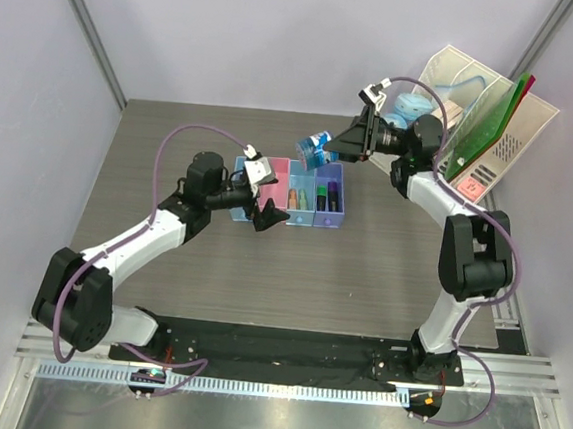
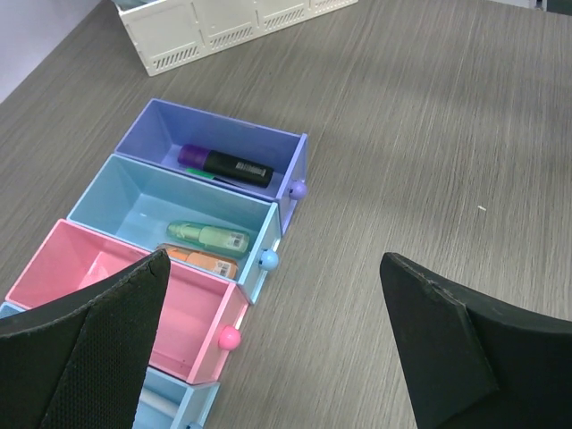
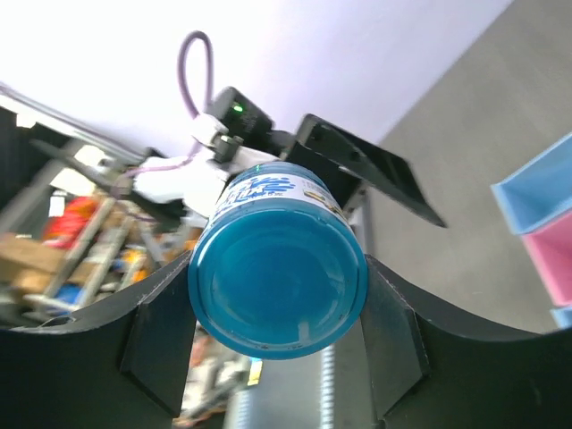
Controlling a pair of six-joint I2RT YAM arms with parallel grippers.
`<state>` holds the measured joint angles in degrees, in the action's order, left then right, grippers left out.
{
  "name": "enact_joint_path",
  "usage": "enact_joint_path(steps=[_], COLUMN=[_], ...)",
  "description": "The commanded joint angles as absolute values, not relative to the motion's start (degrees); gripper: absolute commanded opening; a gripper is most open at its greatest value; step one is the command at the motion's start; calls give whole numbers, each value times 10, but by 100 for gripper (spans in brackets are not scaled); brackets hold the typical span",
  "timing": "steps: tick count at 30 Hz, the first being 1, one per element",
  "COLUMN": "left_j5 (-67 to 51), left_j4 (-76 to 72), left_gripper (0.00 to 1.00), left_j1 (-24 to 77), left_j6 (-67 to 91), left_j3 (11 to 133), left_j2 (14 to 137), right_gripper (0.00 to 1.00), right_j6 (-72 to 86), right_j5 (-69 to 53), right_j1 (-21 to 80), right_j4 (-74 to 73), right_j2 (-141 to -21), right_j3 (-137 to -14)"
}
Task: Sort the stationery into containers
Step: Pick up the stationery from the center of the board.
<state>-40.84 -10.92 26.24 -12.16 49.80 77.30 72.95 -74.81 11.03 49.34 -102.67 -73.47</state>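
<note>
The round blue jar (image 1: 313,149) hangs in the air just behind the row of containers (image 1: 338,219), with my right gripper (image 1: 328,146) shut on it. In the right wrist view the jar's flat end (image 3: 277,268) fills the space between both fingers (image 3: 159,335). My left gripper (image 1: 264,213) stands open at the row's near side, nothing between its fingers (image 2: 447,340). The purple tray (image 2: 161,121) holds a purple highlighter (image 2: 223,164). The light blue tray (image 2: 116,192) beside it holds a green highlighter (image 2: 207,236) and an orange one (image 2: 201,261). The pink tray (image 2: 63,259) shows nothing inside.
A large white slanted file rack (image 1: 521,120) with green folders stands at the back right, close behind my right arm; its base (image 2: 206,27) shows beyond the trays. Bare wood-grain table (image 2: 429,134) lies to the right of the trays.
</note>
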Motion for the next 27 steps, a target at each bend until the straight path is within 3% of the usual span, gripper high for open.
enact_joint_path(steps=[1,27], left_j5=[-396,-431], left_j4=[-184,-230], left_gripper=[100,100], left_j1=[263,263], left_j6=[-120,-49], left_j3=[483,520], left_j2=[739,737], right_gripper=[22,20], right_j6=[1086,1042], right_j5=[-775,-782], right_j1=[119,181], right_j4=[955,955], right_j2=[-1078,-1158], right_j3=[-769,-723])
